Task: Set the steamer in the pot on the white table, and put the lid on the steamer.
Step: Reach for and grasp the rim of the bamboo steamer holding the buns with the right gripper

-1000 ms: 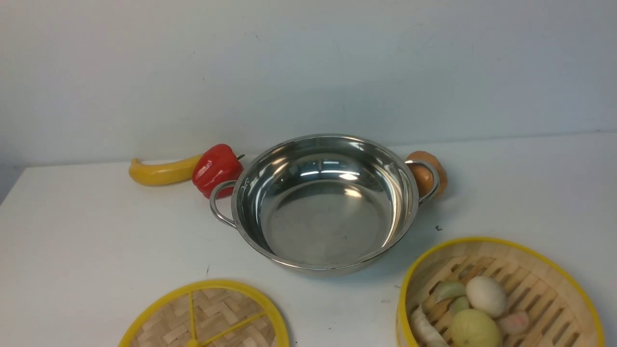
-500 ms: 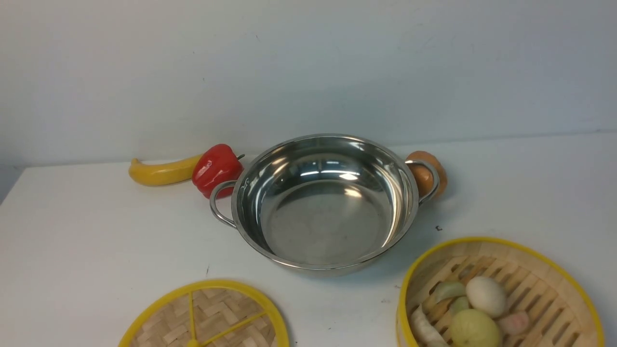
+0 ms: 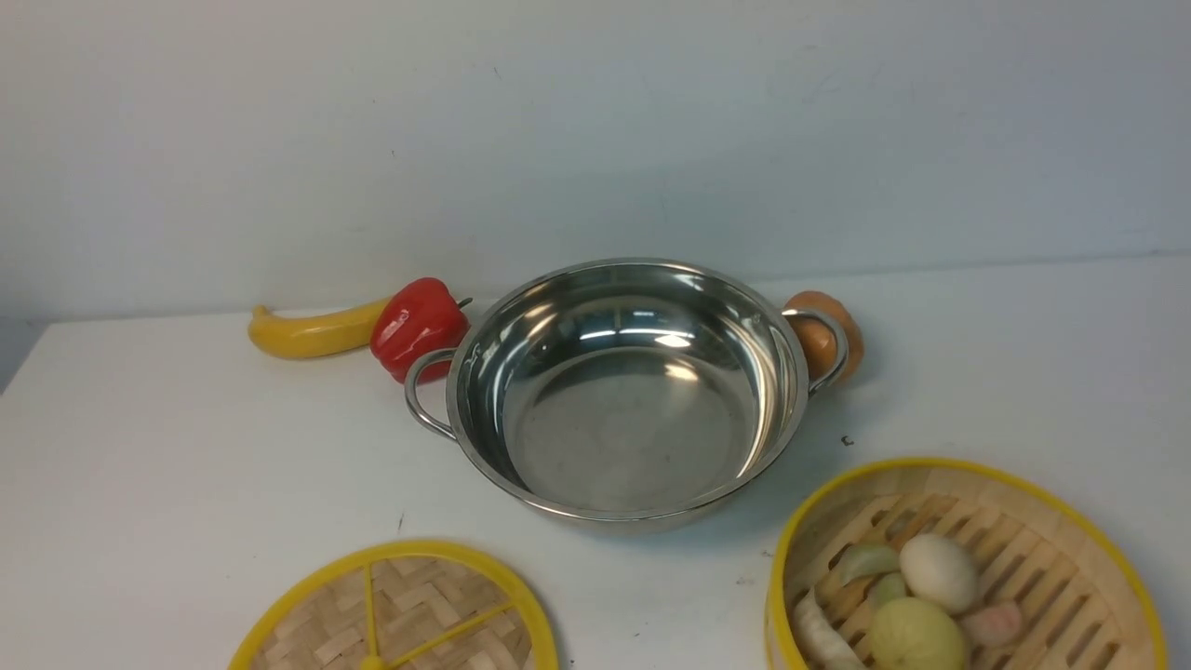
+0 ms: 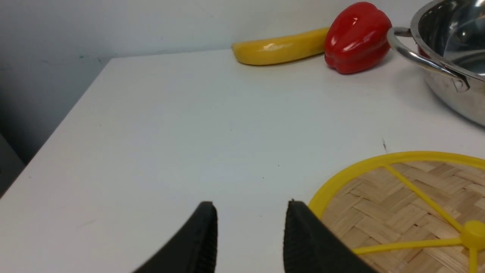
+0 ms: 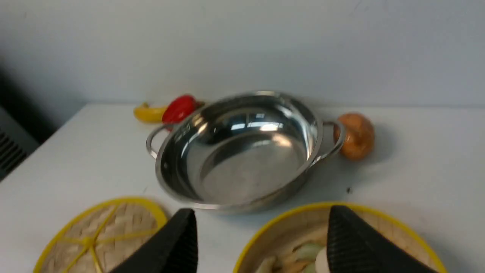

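steamer (image 3: 1033,549) near pot (image 3: 623,437), lid (image 3: 409,614) apart

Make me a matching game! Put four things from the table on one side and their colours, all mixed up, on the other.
Things:
1. pepper
2. banana
3. pot
4. onion

Colours:
a. shiny silver
b. red
c. orange-brown
d. yellow

Right pairs: 1-b, 2-d, 3-a, 4-c.
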### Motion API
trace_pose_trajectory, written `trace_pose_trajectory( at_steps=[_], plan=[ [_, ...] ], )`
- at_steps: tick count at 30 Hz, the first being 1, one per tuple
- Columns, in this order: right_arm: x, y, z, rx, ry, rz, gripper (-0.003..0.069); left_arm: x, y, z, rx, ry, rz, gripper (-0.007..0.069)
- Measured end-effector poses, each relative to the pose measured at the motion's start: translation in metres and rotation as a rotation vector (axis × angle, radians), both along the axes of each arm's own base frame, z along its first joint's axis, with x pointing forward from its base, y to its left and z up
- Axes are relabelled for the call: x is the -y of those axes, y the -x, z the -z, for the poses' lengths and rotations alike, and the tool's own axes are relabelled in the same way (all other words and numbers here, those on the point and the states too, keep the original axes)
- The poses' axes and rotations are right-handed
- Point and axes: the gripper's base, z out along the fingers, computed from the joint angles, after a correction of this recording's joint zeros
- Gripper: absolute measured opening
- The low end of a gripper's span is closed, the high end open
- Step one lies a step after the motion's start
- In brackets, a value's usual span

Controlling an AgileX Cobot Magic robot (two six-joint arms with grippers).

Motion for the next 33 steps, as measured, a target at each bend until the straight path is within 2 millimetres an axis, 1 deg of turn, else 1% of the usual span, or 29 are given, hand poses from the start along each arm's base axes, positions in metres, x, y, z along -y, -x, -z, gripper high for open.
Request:
trace_pose_trajectory(
  at_steps=[4, 9, 14, 18, 20, 21, 23, 24, 28, 33],
  plan=[
    [-0.003, 0.005, 0.007, -0.035, 0.092, -0.105, 0.0447, 0.0, 0.0, 0.0, 0.001, 0.0, 0.0, 0.0241],
    [-0.005, 0.009, 0.01, -0.074, 0.117, -0.157, 0.0447, 0.0, 0.0, 0.0, 0.001, 0.0, 0.0, 0.0241],
    [-0.005, 0.009, 0.011, -0.078, 0.119, -0.154, 0.0447, 0.0, 0.0, 0.0, 0.001, 0.0, 0.0, 0.0241],
    [0.004, 0.004, 0.016, -0.138, 0.161, -0.048, 0.0447, 0.0, 0.0, 0.0, 0.001, 0.0, 0.0, 0.0241],
    [0.011, -0.004, 0.021, -0.204, 0.183, 0.031, 0.0447, 0.0, 0.0, 0.0, 0.001, 0.0, 0.0, 0.0241],
    [0.013, -0.007, 0.023, -0.224, 0.187, 0.044, 0.0447, 0.0, 0.0, 0.0, 0.001, 0.0, 0.0, 0.0241],
    [0.018, -0.02, 0.03, -0.32, 0.206, 0.095, 0.0447, 0.0, 0.0, 0.0, 0.001, 0.0, 0.0, 0.0241],
    [0.02, -0.024, 0.033, -0.345, 0.218, 0.104, 0.0447, 0.0, 0.0, 0.0, 0.001, 0.0, 0.0, 0.0241],
    [0.023, -0.05, 0.049, -0.494, 0.239, 0.102, 0.0447, 0.0, 0.0, 0.0, 0.001, 0.0, 0.0, 0.0241],
    [0.027, -0.08, 0.068, -0.588, 0.279, 0.11, 0.0447, 0.0, 0.0, 0.0, 0.001, 0.0, 0.0, 0.0241]
  ],
)
